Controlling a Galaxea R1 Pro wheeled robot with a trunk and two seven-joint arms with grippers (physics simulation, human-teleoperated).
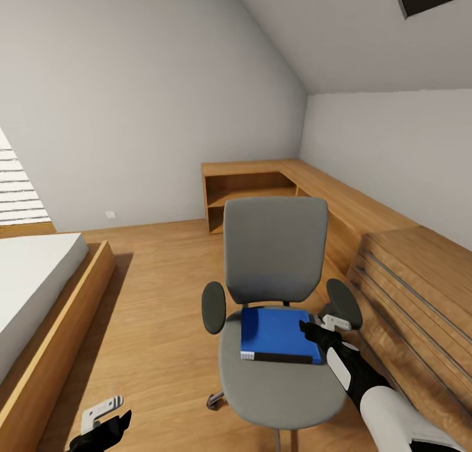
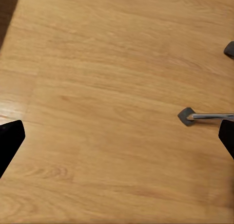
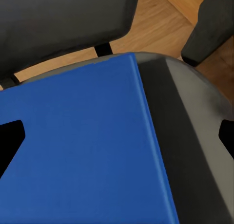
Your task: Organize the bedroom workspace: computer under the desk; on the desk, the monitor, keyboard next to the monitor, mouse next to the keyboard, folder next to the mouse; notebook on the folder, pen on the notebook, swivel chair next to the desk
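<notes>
Lying flat on the swivel chair (image 1: 275,373) seat, the blue folder (image 1: 278,334) sits beneath the right hand (image 1: 321,326), fingers apart; black armrests (image 1: 214,307) flank it.

Swivel chair (image 1: 275,255): grey upholstery, black armrests, chrome base on casters, standing upright on the wooden floor, backrest facing the corner shelving. Folder (image 1: 278,334): bright blue, dark spine, lying flat on the chair's seat.

Your right gripper (image 1: 319,326) has open air above the folder (image 1: 278,334); the swivel chair's armrest (image 1: 343,302) crowds its outer side, backrest (image 1: 275,249) blocks ahead.
</notes>
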